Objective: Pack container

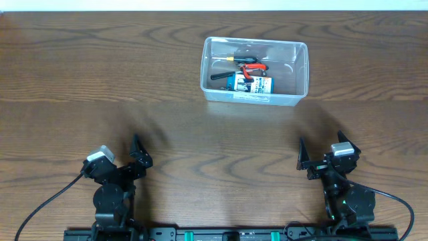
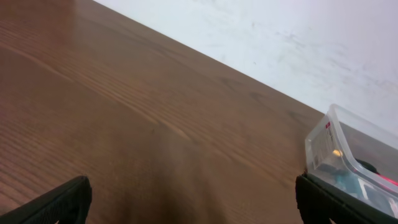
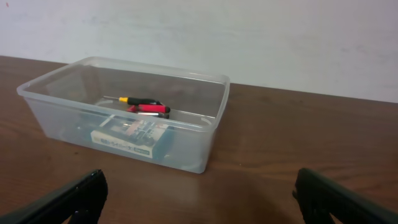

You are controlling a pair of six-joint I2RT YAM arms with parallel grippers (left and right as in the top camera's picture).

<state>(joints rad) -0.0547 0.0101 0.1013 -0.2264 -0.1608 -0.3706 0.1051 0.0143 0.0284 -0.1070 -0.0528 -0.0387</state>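
Brown wood grain is seen across the whole tabletop [image 1: 100, 67], with a pale wall [image 3: 249, 31] behind its far edge. The container [image 1: 255, 41] is set on the far half of the tabletop, slightly right of centre, upright and with its top uncovered. Inside it a blue-and-white box [image 1: 251, 84] is laid against the near wall, and a red-handled tool [image 1: 253, 67] and a dark, pen-like item with a yellow tip [image 1: 224, 75] are laid behind it. The red one looks like a pair of pliers or cutters.

Both arms are folded low at the near edge, well apart from the container and from each other. The left gripper [image 1: 130, 157] is held at the near left, pointed toward the far side, and its fingers are spread wide with nothing between them. In the left wrist view only a corner of the container [image 2: 323, 140] is seen at the right edge, above the gripper [image 2: 193, 205].

The right gripper [image 1: 321, 150] is held at the near right, likewise spread wide and holding nothing. In the right wrist view the container [image 3: 62, 121] is seen ahead and to the left of the gripper [image 3: 202, 202], with the box [image 3: 130, 134] showing through its clear wall.
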